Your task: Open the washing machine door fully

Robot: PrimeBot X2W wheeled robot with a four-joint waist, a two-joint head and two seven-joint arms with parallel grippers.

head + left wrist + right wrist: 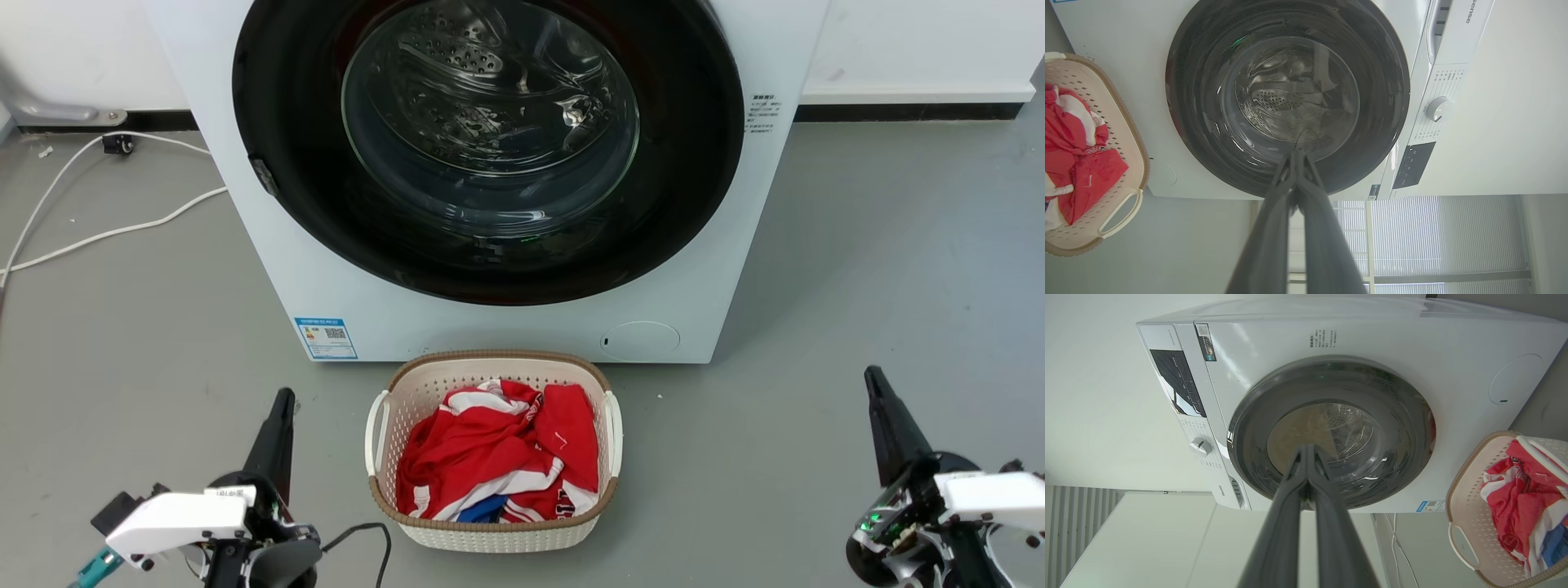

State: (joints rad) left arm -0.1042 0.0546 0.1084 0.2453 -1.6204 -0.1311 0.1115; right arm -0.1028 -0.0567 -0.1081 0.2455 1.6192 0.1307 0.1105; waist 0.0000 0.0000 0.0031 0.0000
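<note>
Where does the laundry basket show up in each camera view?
Head view: laundry basket bottom centre, in front of the washing machine.
Left wrist view: left edge, partly cut off.
Right wrist view: lower right corner.
Shared landmark: the washing machine door, round and black-rimmed.

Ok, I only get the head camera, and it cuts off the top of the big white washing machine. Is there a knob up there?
Observer: Yes, a round white dial sits on the top front of the big white washing machine, above the round black-rimmed glass door.
Operator: Are my grippers pinched shut?
Observer: Left gripper: shut, tips touching.
Operator: And the right?
Observer: Right gripper too, tips together, aimed toward the door.
</note>
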